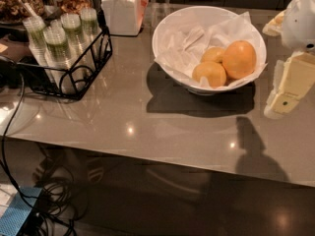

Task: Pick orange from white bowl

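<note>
Gripper (279, 102) at right edge, hanging over table (147, 127), tip angled down-left; open. Just left of it, apart: white bowl (167, 31), paper-lined. Orange (239, 59) sits on bowl's right side, touching two smaller fruits (210, 73); round, no long axis. Further left: jar (120, 11), wire rack (74, 85) w/ cups (56, 38).

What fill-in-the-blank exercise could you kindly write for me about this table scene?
1. The orange lies in the white bowl beside ____ smaller fruits.
2. The gripper hangs outside the white bowl, near the picture's ____ edge.
3. The white bowl is lined with crumpled white ____.
Missing words: two; right; paper.
</note>
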`<state>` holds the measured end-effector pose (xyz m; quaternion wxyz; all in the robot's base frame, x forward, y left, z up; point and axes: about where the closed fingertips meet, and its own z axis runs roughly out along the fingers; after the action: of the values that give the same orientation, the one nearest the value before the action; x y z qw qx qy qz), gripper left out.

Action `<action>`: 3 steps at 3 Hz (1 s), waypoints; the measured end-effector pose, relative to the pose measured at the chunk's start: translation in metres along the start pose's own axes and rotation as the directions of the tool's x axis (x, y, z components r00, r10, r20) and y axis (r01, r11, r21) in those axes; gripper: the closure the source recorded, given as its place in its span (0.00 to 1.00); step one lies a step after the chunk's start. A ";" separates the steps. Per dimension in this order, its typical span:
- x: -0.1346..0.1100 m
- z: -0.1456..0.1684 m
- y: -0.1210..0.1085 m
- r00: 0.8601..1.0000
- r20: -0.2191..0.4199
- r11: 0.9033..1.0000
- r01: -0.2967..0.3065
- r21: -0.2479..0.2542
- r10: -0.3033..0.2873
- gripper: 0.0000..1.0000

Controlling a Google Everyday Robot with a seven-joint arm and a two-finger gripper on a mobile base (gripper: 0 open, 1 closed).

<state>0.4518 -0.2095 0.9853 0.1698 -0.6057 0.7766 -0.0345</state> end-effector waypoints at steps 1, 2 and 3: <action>-0.002 0.000 -0.014 1.000 0.023 1.000 -0.010 0.001 0.010 0.00; -0.003 0.005 -0.047 0.996 0.085 0.999 -0.021 -0.024 0.023 0.00; -0.001 0.013 -0.086 0.980 0.181 0.995 -0.069 -0.066 0.080 0.00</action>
<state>0.5355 -0.2289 0.9959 0.2234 -0.5816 0.7805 0.0510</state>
